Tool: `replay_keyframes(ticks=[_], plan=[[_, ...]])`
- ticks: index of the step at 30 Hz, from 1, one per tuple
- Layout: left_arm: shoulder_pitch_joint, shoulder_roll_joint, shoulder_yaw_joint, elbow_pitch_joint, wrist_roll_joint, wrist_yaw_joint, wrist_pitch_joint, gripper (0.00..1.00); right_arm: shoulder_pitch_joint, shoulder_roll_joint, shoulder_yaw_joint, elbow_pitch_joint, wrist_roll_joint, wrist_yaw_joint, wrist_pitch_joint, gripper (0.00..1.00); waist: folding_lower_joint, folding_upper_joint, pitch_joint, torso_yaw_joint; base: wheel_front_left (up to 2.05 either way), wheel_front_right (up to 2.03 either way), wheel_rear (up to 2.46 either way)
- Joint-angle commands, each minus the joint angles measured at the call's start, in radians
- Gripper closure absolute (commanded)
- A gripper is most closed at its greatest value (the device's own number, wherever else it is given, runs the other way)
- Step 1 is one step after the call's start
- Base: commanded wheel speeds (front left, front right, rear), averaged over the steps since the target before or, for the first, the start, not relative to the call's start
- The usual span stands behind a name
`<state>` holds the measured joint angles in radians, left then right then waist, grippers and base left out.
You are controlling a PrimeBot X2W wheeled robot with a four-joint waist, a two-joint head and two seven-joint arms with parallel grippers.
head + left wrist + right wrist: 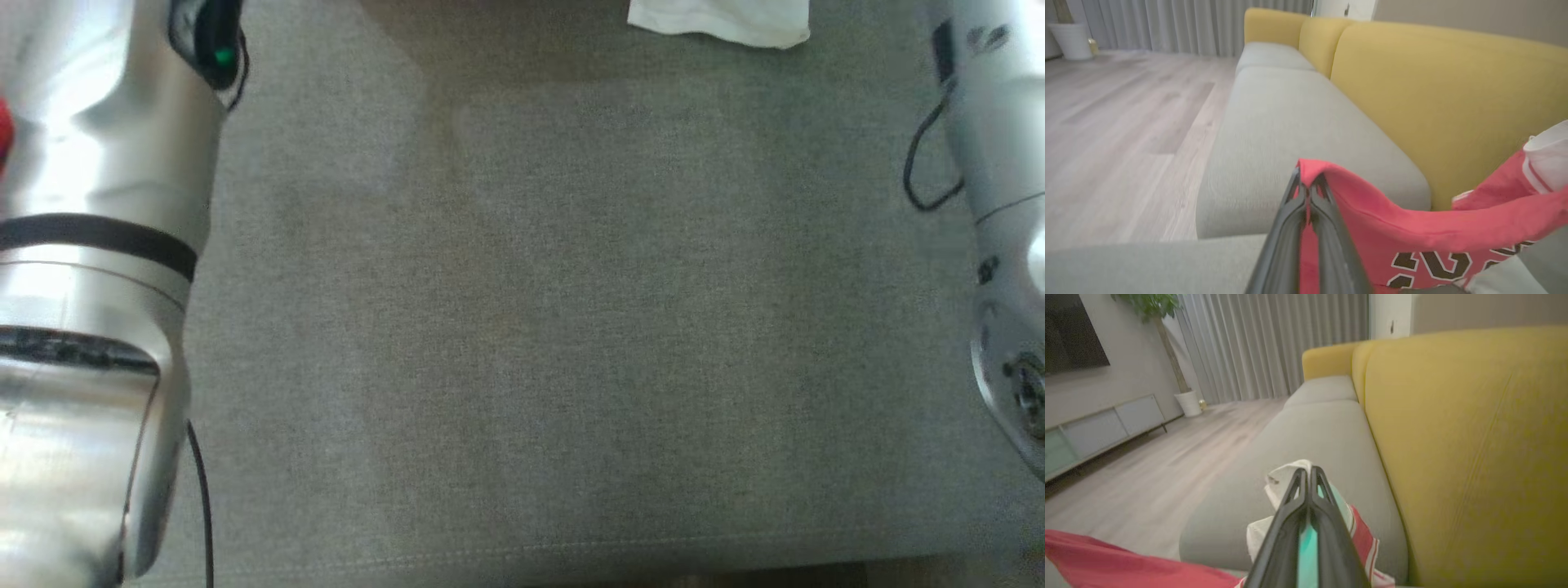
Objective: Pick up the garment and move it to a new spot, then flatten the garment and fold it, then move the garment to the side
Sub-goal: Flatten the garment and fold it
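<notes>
Nearest, in the left wrist view: left gripper [1308, 183], fingers clenched on a peaked fold of the red garment [1412, 232], cloth trailing off to the right with dark block lettering outlined in white. In the right wrist view: right gripper [1308, 473], fingers pinched shut on a white, red-striped part of the same garment, perhaps a sleeve or collar. Garment lifted and strung between the two grippers above the grey sofa seat [1290, 122], not lying on it. In the head view: pale forearms [90, 286] at either side, bare seat fabric between, and a white scrap of cloth [718, 20] at the top edge, probably part of the garment. Judged to be the carry to a new spot. To do it well: hold both pinches firm, move the arms together at matching height, spread them enough to take out the sag, then lower the hanging edge first onto open seat. Beyond: yellow backrest [1433, 102], wooden floor [1126, 122], grey curtains [1274, 343].
</notes>
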<state>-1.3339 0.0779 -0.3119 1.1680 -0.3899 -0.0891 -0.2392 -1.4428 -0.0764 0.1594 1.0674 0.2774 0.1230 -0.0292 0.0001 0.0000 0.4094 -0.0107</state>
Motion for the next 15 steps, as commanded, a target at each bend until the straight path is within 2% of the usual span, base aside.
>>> replay_keyframes(ticks=[1,8,15], plan=[[-0.033,0.031,0.008,-0.023,-0.005,-0.002,-0.003,1.00,-0.023,0.025,0.005,-0.024,0.001,0.008,0.000,1.00,-0.0001,0.0000,0.018,-0.003,0.00,0.00,0.00],[0.021,0.003,0.016,0.080,-0.054,-0.026,-0.008,1.00,0.053,0.026,0.080,0.093,0.102,0.008,-0.028,1.00,-0.0001,0.0000,0.050,0.004,0.00,0.00,0.00],[0.073,-0.002,0.016,0.086,-0.089,-0.038,-0.017,1.00,0.165,0.026,0.136,0.066,0.173,0.008,-0.128,1.00,-0.0001,0.0000,0.038,0.001,0.00,0.00,0.00]])
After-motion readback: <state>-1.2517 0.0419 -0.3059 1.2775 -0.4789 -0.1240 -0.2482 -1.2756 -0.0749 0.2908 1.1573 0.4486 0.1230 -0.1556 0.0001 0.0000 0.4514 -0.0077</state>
